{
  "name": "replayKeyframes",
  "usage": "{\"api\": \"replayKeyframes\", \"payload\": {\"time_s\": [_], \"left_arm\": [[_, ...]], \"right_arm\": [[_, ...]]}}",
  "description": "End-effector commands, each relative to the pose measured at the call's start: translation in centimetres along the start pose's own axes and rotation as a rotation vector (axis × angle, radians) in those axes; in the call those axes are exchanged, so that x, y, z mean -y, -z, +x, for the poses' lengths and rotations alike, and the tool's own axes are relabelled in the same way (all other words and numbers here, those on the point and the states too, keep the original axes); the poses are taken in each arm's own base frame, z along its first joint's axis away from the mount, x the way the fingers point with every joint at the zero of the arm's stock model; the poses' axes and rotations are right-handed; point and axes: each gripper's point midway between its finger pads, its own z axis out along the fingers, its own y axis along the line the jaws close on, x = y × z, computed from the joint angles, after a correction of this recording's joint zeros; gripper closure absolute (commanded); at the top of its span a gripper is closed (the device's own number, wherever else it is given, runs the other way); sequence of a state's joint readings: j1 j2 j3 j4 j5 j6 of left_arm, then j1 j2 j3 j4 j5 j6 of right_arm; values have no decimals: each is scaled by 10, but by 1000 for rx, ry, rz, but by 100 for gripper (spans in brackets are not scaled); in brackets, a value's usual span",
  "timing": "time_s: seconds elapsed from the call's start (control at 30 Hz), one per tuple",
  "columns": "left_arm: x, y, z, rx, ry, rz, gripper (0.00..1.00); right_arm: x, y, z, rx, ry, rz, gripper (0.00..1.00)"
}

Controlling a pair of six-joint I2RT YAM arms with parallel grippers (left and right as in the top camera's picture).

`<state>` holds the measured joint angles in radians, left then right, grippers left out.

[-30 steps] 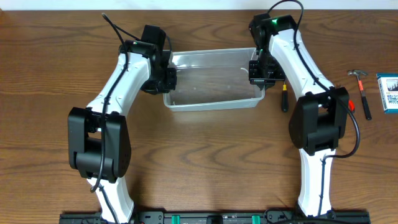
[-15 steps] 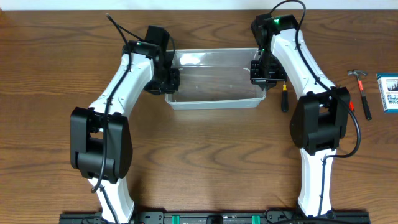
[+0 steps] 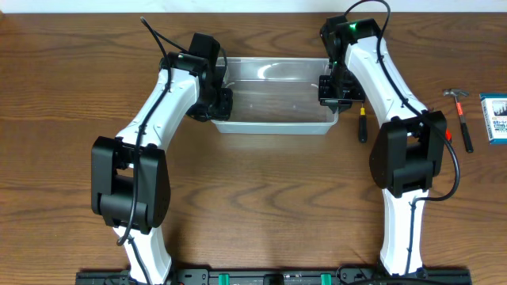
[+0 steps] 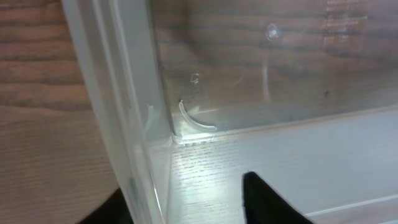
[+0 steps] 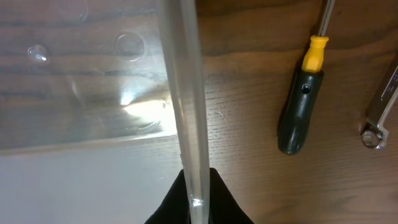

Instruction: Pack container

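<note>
The container (image 3: 273, 127), a clear plastic bin with nothing inside, sits on the wooden table between both arms. My left gripper (image 3: 220, 101) is at its left wall. In the left wrist view that wall (image 4: 124, 93) passes between the left gripper (image 4: 183, 193) jaws, which stand open, the inner finger well off the plastic. My right gripper (image 3: 329, 89) is at the right wall. In the right wrist view the right gripper (image 5: 198, 177) is shut on the thin rim of the container (image 5: 180, 74), one finger on each side.
A black-handled screwdriver (image 3: 362, 123) with a yellow collar (image 5: 298, 106) lies just right of the bin, with a metal tool (image 5: 380, 112) beside it. Farther right are a hammer (image 3: 459, 119) and a small blue-and-white box (image 3: 496, 119).
The bin has slid toward the far edge of the table and squared up. My left gripper has opened off the left wall; the right one keeps its hold.
</note>
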<state>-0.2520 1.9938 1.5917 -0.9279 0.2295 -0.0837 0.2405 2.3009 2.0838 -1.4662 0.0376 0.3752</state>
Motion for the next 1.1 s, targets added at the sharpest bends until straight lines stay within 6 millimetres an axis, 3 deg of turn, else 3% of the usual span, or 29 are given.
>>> {"api": "replayKeyframes", "payload": {"time_s": [0.0,0.1,0.33,0.63,0.83,0.97,1.07], "left_arm": [[-1,-6,3,-20,3,-9,54],[-1,-3,-1,-4,1,-13,49],[-2,5,-10,27,5,-10,48],[-14,11,-13,43,31,-18,45],[-15,11,-12,37,33,-18,59],[-15,11,-10,28,35,-20,60],[-16,11,-9,25,36,-26,66]], "right_arm": [[5,-7,0,2,-16,39,89],[4,1,-2,29,-16,29,84],[5,35,-4,122,9,-7,60],[6,51,-3,157,13,-22,60],[5,51,-3,158,13,-25,62],[5,52,-4,164,13,-28,63],[3,56,-8,188,12,-36,67]]}}
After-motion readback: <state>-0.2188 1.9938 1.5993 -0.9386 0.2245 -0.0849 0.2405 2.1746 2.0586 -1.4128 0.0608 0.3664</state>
